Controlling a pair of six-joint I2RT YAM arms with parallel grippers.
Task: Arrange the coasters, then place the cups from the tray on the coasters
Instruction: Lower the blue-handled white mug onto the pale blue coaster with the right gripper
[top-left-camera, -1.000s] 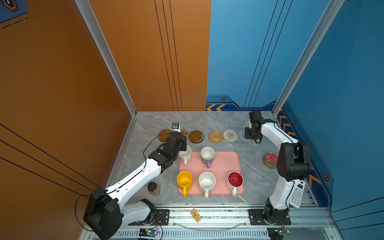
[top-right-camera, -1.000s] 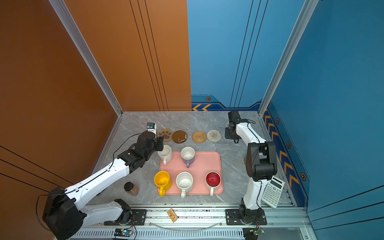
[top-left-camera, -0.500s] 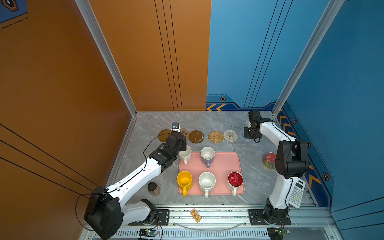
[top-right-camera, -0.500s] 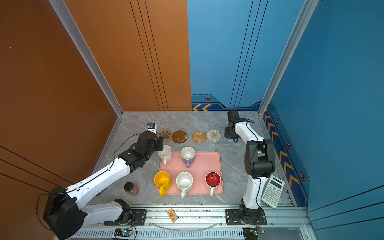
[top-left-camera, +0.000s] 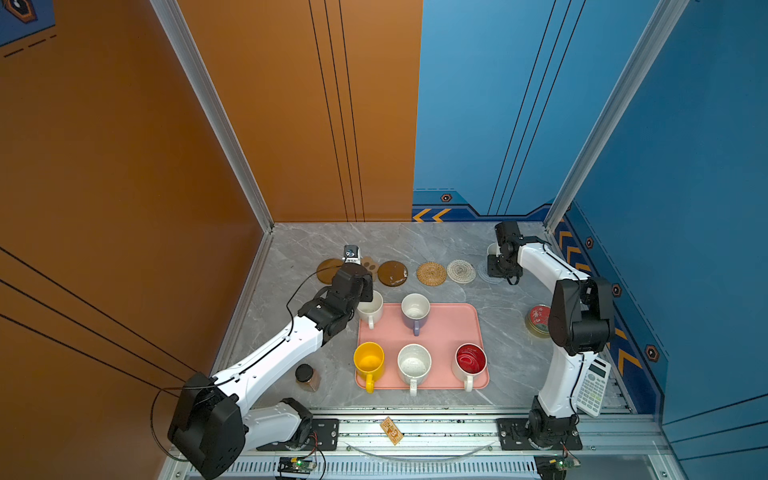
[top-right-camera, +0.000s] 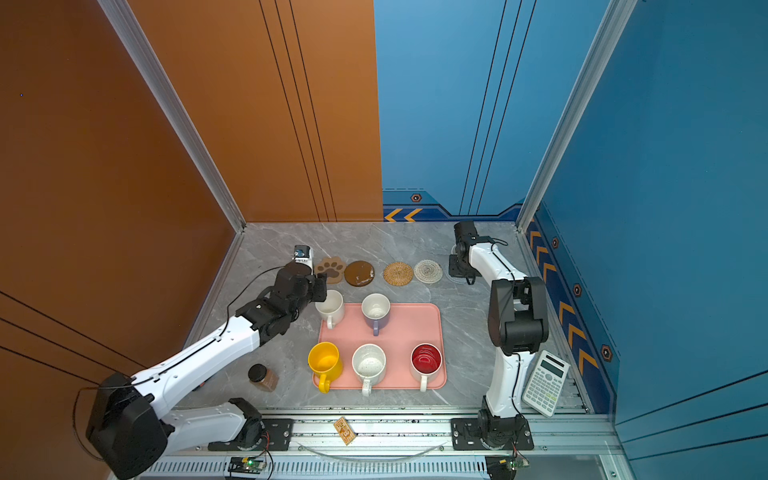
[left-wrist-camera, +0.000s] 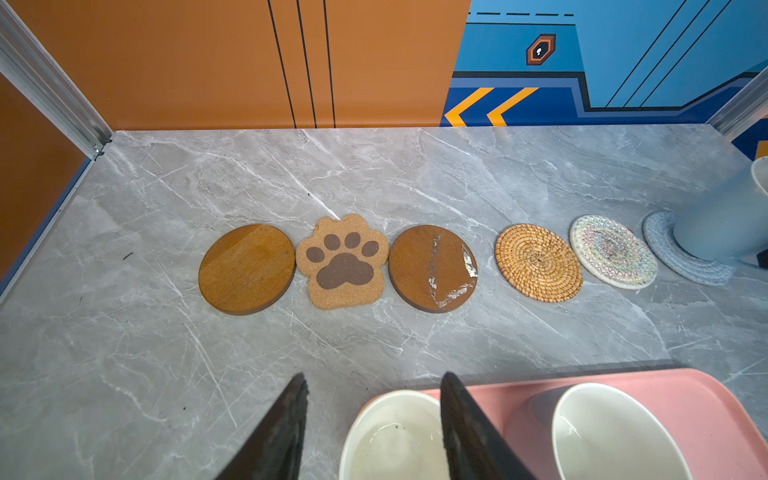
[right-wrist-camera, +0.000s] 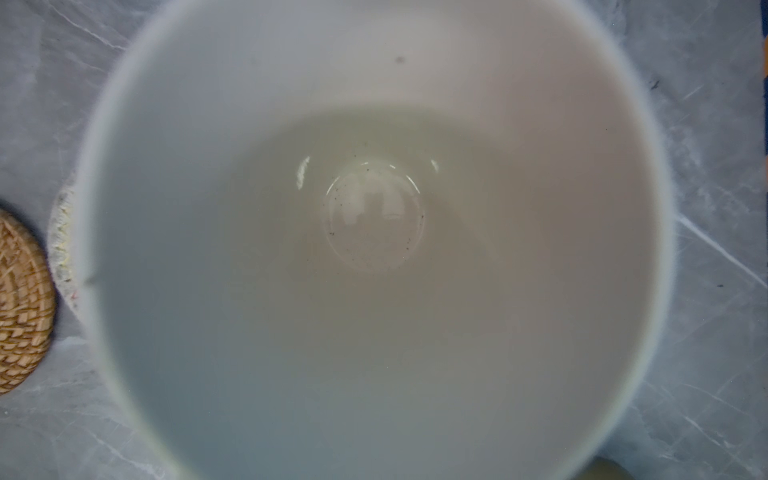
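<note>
Six coasters (left-wrist-camera: 536, 262), six cups (top-left-camera: 414, 363), one pink tray (top-left-camera: 444, 328), one brown jar (top-left-camera: 307, 377), one calculator (top-left-camera: 593, 386), one red disc (top-left-camera: 539, 318).

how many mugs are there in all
6. White and lavender at the tray's far edge; yellow, speckled and red-lined at its near edge; light blue on the rightmost coaster. None looks hidden.

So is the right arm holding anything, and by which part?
Likely the light blue mug on the blue-grey coaster; the jaws are hidden, so the part cannot be told.
</note>
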